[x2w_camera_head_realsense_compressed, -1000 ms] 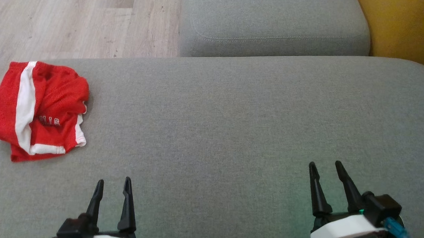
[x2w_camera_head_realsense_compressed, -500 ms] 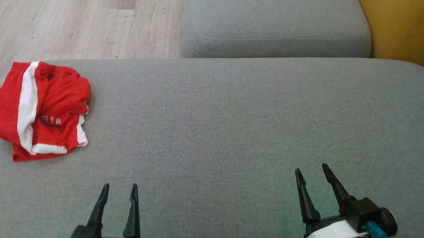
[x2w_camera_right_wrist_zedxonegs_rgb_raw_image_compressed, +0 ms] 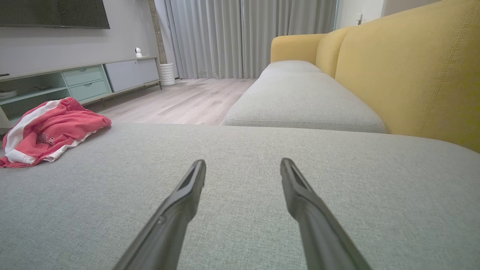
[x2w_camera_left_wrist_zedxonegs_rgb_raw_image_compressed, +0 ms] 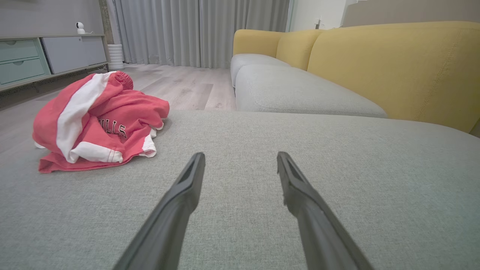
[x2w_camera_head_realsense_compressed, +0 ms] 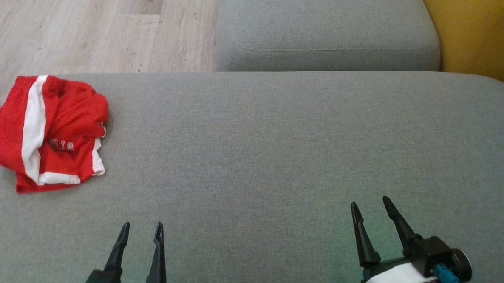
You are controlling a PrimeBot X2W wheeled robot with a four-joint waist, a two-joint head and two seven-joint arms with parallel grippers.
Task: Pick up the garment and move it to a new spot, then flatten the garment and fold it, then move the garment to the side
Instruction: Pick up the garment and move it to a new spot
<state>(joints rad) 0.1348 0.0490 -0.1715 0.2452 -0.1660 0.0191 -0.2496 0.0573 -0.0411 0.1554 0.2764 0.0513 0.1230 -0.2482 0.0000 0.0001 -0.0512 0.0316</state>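
Near the far left corner of the broad grey woven-fabric seat cushion (x2w_camera_head_realsense_compressed: pixel 278 134), a crumpled red mesh garment (x2w_camera_head_realsense_compressed: pixel 44 132) with white side stripes and white hem trim is seen in a loose heap, just inside the cushion's left edge. Lettering is partly shown on one fold. Its long axis is laid from the far edge toward the near edge, the gathered end turned to the far edge, the white-trimmed hem to the near one. By the near edge, the left gripper (x2w_camera_head_realsense_compressed: pixel 142 224) and the right gripper (x2w_camera_head_realsense_compressed: pixel 369 202) are held with fingers spread wide, nothing being gripped, well apart from the garment.
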